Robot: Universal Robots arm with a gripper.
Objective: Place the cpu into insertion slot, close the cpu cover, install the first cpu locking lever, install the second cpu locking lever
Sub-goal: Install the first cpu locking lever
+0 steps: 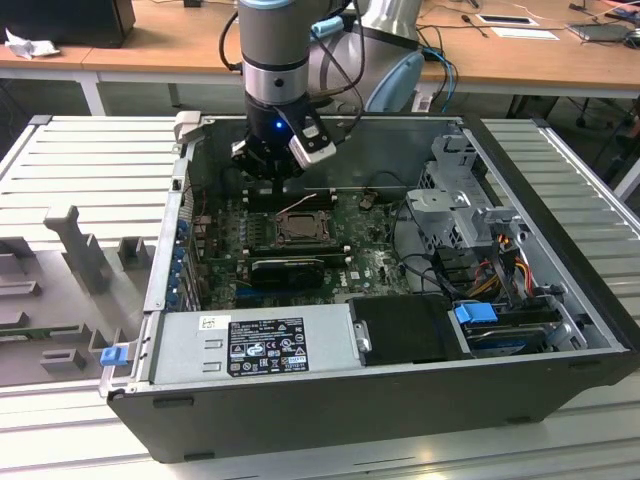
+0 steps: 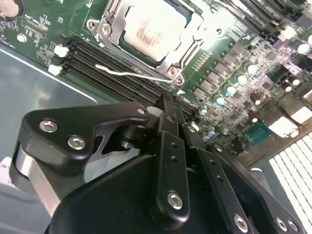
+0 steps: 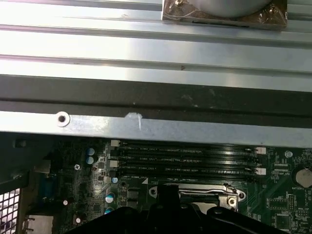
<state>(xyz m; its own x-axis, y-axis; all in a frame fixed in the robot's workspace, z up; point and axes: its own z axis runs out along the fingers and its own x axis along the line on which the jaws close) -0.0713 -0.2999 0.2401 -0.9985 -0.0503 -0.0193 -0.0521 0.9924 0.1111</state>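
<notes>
Motherboard (image 2: 234, 58) beneath gripper (image 2: 168, 114); fingertips hidden.

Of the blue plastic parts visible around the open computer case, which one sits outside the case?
The small blue plastic clip at the case's outer corner, on the exterior view's left. The larger blue plastic tab sits inside the case, by the drive bay.

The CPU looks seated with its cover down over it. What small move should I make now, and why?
Probably ease the pincer down toward the free end of the locking lever. In the second wrist view the cpu lies framed by the cpu cover, while that thin wire lever lies loose across the memory slots, apparently not hooked, and the pincer hovers just short of it.
</notes>
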